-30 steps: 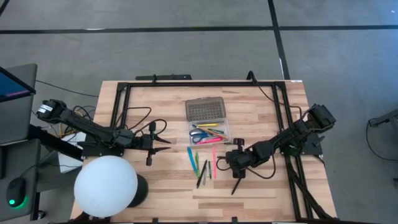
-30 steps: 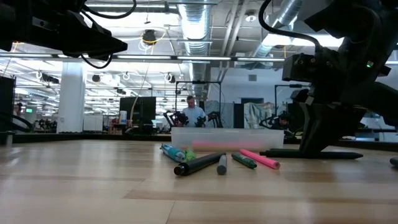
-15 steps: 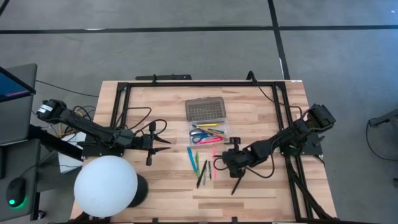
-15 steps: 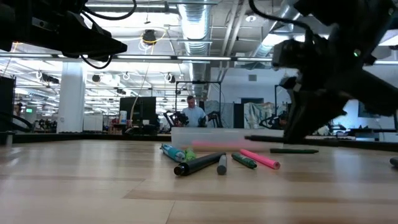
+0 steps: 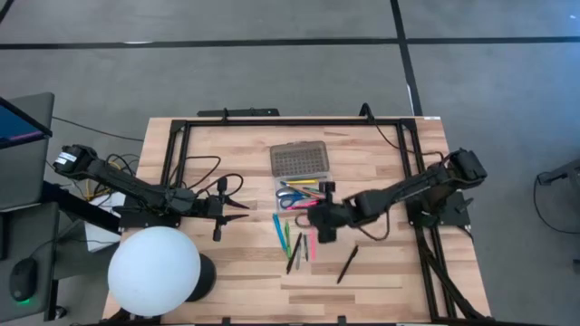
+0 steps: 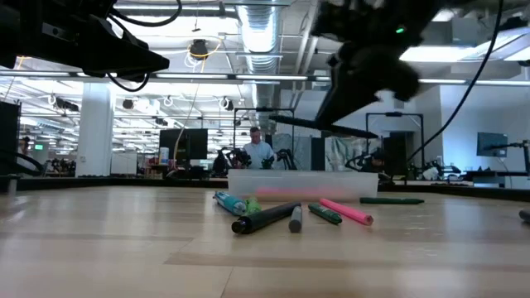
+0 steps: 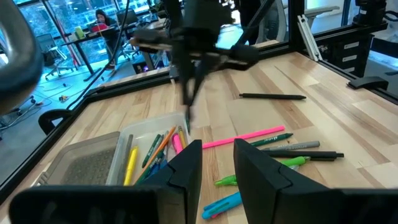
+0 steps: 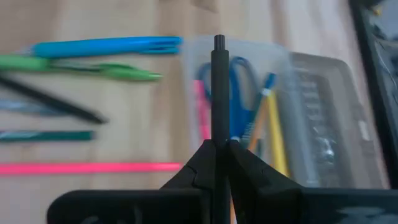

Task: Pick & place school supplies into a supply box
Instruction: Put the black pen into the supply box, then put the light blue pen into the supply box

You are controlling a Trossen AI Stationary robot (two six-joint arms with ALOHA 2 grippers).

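My right gripper [image 8: 219, 146] has its fingers clenched on a black pen [image 8: 219, 87], holding it above the open supply box [image 5: 305, 194] near the middle of the surface [image 5: 381, 272]. More pens and markers [image 5: 294, 241] lie loose just near of the box, and one black pen [image 5: 347, 263] lies farther right. My left gripper [image 7: 217, 163] waits off to the left, fingers parted and grasping nothing.

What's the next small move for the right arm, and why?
Probably carry on a little farther over the clear plastic supply box tray, lower, then open the jaws. The right gripper is shut on a thin black pen, held above the table with its tip near the tray's edge, where blue-handled scissors already lie.
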